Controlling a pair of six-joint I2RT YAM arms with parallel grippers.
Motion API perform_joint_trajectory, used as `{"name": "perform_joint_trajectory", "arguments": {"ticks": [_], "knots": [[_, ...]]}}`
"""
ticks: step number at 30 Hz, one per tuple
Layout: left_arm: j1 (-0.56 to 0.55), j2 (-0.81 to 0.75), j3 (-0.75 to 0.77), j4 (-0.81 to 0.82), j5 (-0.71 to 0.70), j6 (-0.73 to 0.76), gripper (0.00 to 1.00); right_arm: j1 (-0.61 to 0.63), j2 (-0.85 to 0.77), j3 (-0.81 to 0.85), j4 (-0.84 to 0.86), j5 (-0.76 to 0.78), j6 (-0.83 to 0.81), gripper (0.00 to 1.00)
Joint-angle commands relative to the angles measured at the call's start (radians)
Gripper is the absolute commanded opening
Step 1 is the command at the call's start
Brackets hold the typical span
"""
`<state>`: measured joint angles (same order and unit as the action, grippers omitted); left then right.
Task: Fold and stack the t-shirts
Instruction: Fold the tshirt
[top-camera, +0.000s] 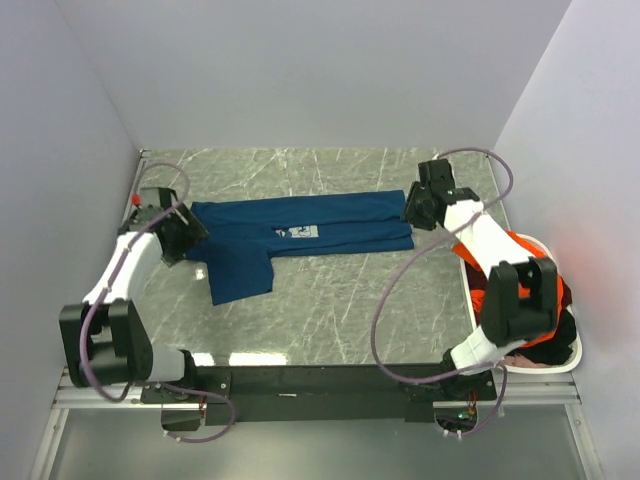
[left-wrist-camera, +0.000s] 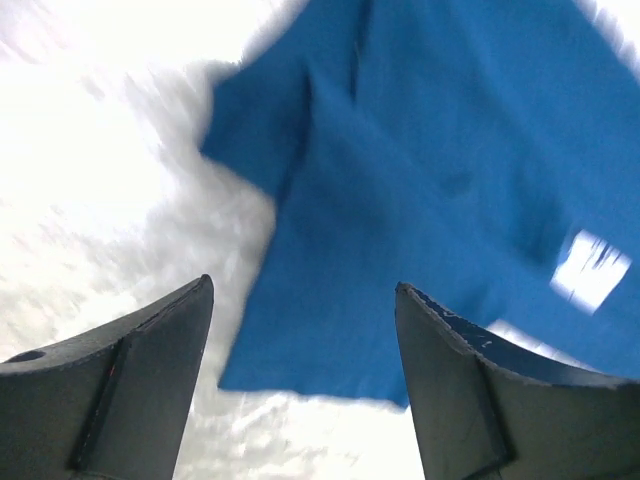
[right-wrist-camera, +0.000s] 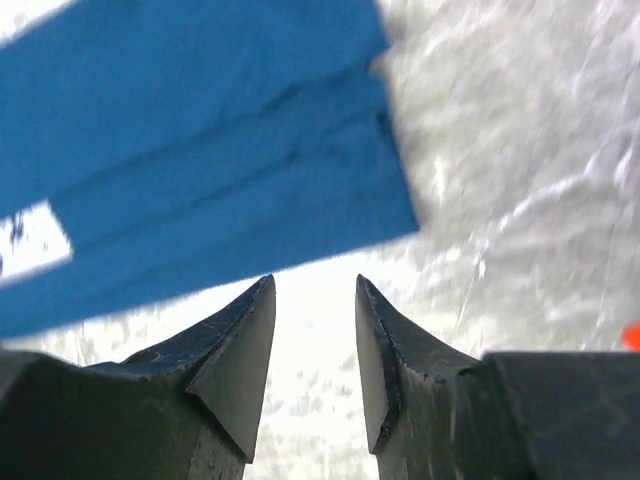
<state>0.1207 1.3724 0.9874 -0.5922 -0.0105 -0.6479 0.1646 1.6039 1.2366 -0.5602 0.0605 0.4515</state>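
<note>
A: How does the left gripper (left-wrist-camera: 302, 290) stand?

B: Wide apart, with nothing between its fingers (left-wrist-camera: 150, 370). Its wrist view is blurred, but blue cloth lies spread just ahead of the tips

A: And the right gripper (right-wrist-camera: 314, 282)?

B: Parted too, though with a narrower gap, and it is empty as well. A squared corner of the cloth shows just beyond its tips, with layered edges

A: Where is the cloth on the table (top-camera: 330, 310)?

B: The navy t-shirt (top-camera: 340, 222) lies flat as a long band running left to right across the middle of the marble top. The left gripper is at its left end and the right gripper at its right end. Whether either one touches the fabric, I cannot tell

A: Any markings?

B: A pale square print (top-camera: 305, 231) sits near the middle of the band, and one flap (top-camera: 240, 272) sticks out toward the near edge on the left side

A: What else is there?

B: A white basket (top-camera: 572, 355) stands at the right edge, partly hidden by the right arm. It holds an orange t-shirt (top-camera: 525, 243) and some dark cloth
</note>
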Motion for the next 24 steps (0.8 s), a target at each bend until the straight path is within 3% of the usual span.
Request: {"name": "perform_joint_trajectory", "arguments": {"ticks": [1,6,11,22,24], "knots": [[-0.097,-0.097,-0.103,-0.021,-0.049,-0.004,0.78,0.029,-0.117,-0.1,0.036,-0.02,0.01,0.45],[-0.269,-0.153,-0.2,-0.031,-0.1,-0.073,0.69,0.096,-0.229,-0.212,0.052,-0.036,0.012,0.45],[-0.384,-0.115,-0.24,-0.005,-0.123,-0.125,0.61,0.139,-0.309,-0.307,0.066,-0.056,0.032,0.45],[-0.486,0.068,-0.26,0.015,-0.223,-0.182,0.52,0.177,-0.38,-0.463,0.126,-0.077,0.056,0.46],[-0.501,0.091,-0.276,0.026,-0.224,-0.191,0.46,0.176,-0.383,-0.471,0.134,-0.082,0.053,0.46]]}}
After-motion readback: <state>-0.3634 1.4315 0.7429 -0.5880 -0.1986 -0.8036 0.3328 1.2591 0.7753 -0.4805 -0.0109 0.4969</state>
